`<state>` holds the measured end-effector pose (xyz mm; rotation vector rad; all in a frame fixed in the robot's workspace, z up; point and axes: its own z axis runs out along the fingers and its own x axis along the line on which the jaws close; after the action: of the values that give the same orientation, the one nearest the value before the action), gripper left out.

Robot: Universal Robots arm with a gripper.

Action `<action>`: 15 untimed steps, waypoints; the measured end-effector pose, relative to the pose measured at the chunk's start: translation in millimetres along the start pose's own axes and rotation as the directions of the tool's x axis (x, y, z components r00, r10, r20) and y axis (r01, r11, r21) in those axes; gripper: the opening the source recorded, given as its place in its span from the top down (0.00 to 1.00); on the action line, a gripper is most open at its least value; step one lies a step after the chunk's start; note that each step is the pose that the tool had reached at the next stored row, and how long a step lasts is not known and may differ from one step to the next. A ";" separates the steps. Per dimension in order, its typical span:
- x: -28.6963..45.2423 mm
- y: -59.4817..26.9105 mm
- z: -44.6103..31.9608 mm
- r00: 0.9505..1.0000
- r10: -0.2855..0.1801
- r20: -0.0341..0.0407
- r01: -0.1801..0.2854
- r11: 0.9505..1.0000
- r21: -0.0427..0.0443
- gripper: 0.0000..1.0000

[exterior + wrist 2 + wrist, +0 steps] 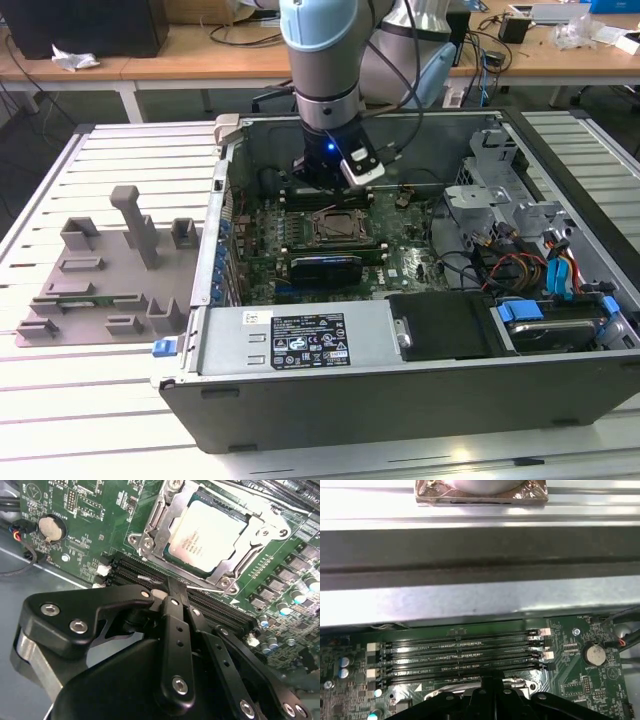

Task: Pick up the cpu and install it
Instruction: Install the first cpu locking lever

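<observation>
An open computer case [420,390] lies on the slatted table [80,420], a grey fixture plate [100,290] right beside it at the exterior view's left. The arm [320,60] reaches down over the green motherboard [95,535]. The gripper [172,587] hangs just above the memory slots [460,655], fingers pressed together, holding nothing. The cpu [207,535] sits in its metal-framed socket [150,537] just beside them.

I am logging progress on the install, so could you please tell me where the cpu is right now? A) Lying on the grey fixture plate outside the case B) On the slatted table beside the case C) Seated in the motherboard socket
C: in the second wrist view the cpu sits inside the metal socket frame on the motherboard.
</observation>
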<state>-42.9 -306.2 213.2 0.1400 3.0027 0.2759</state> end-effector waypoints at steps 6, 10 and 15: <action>2.0 2.2 5.9 1.000 0.028 0.008 -0.028 1.000 0.003 0.89; 2.7 4.5 8.2 0.999 0.037 0.012 -0.037 0.999 0.008 0.89; 3.1 5.3 10.8 0.999 0.046 0.024 -0.046 0.999 0.020 0.89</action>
<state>-44.1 -298.8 203.3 0.2133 2.9830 0.2466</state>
